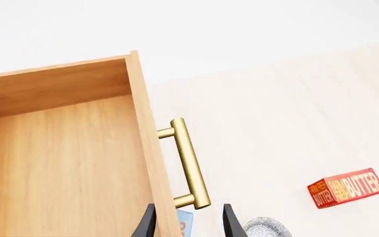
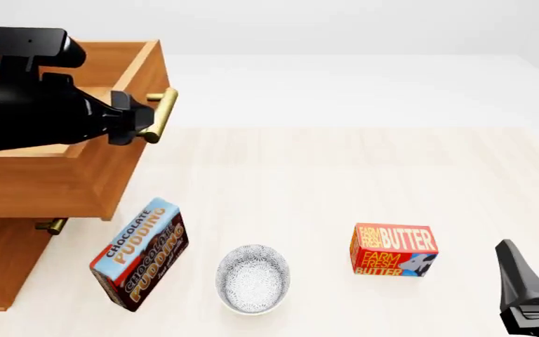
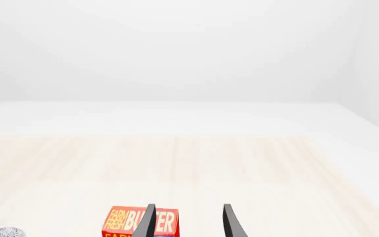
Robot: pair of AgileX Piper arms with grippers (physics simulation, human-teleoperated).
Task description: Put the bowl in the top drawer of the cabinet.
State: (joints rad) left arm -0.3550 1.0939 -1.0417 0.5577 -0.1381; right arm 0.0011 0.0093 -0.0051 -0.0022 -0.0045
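Speckled white bowl [image 2: 253, 278] waits on the desk [image 2: 363, 175] between pudding box [image 2: 140, 254] and butter box [image 2: 393, 250].
Top drawer [image 2: 82, 165] stands pulled out to receive it; left pincer [image 1: 188, 222], spread, hovers by the brass handle [image 1: 188, 163]; right pincer [image 3: 188, 222], spread, idles nearby.

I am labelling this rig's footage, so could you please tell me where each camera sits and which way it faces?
Front view: fixed above and behind the arms, looking forward and down at the cabinet, bowl and both arms.
Left wrist view: behind the left gripper, looking into the open top drawer; fingertips show.
Right wrist view: behind the right gripper, facing across the table; fingertips show.
All three share the butter box.
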